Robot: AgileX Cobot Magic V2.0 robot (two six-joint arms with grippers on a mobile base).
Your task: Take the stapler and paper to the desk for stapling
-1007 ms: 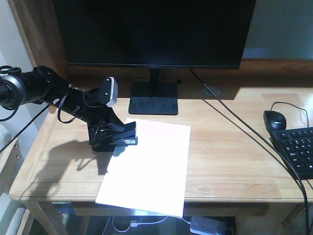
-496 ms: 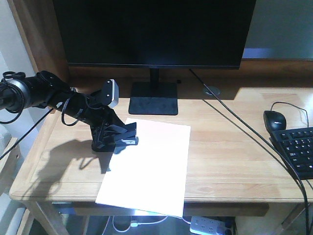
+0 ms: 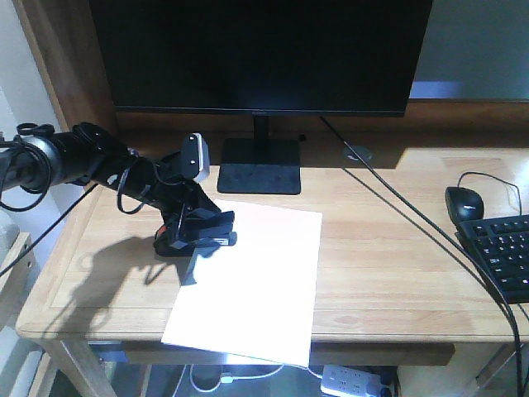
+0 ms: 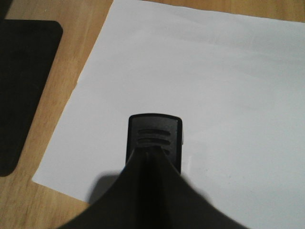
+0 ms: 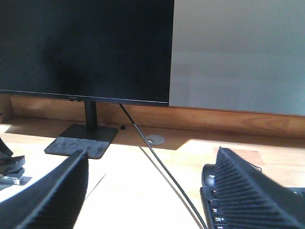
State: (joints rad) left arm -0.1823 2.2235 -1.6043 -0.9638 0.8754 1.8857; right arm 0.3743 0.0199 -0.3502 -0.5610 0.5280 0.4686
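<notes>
Over the paper [image 4: 200, 95], the stapler [image 4: 154, 136] points inward.

A large black monitor [image 3: 260, 54] fills the top centre of the front view, standing on a flat black square base [image 3: 259, 168]. At the right edge sit a black mouse [image 3: 464, 201] and, just below it, a black keyboard [image 3: 502, 256]. A dark cable [image 3: 413, 217] runs diagonally from mid-frame toward the lower right. At bottom centre, a white power strip [image 3: 351, 382] lies under the counter.
</notes>
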